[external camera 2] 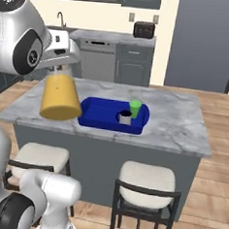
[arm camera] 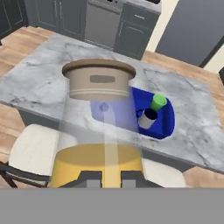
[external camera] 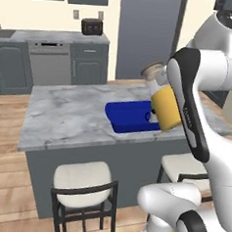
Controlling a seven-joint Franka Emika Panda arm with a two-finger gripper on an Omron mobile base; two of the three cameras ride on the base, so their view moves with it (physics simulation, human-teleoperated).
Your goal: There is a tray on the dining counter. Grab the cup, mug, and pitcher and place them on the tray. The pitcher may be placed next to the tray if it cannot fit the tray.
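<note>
Squat yellow-orange pitcher (external camera 2: 59, 98) w/ clear upper part and beige lid: held aloft, tilted, off the near-left edge of the grey-veined white marble dining surface (external camera: 69, 117), not touching it. Fingers (arm camera: 103, 176) clenched on pitcher's handle, lid pointing away from hand in hand view. Deep royal-blue rect. tray (external camera 2: 99, 113) w/ low sides sits mid-surface, well ahead of pitcher. Inside tray, at its far-right end from right base view: small bright green tapered cup (external camera 2: 135, 108) and, just beside it, pale grey-white mug w/ dark navy inside (external camera 2: 124, 117); both upright, so judging two of three items done. Step in hand looks like carrying pitcher to tray. Left half of tray floor appears bare; prob. enough room, but hard to judge pitcher's footprint vs. that gap. To do it well: bring pitcher upright before lowering, come in over the bare end away from cup and mug, clear the raised side, set base flat, then release. If fit looks tight, put it on marble just beside tray instead. Risk: tilted set-down tipping it, or knocking mug. Pale-cushioned dark stools (external camera: 82, 185) below edge, no issue.
</note>
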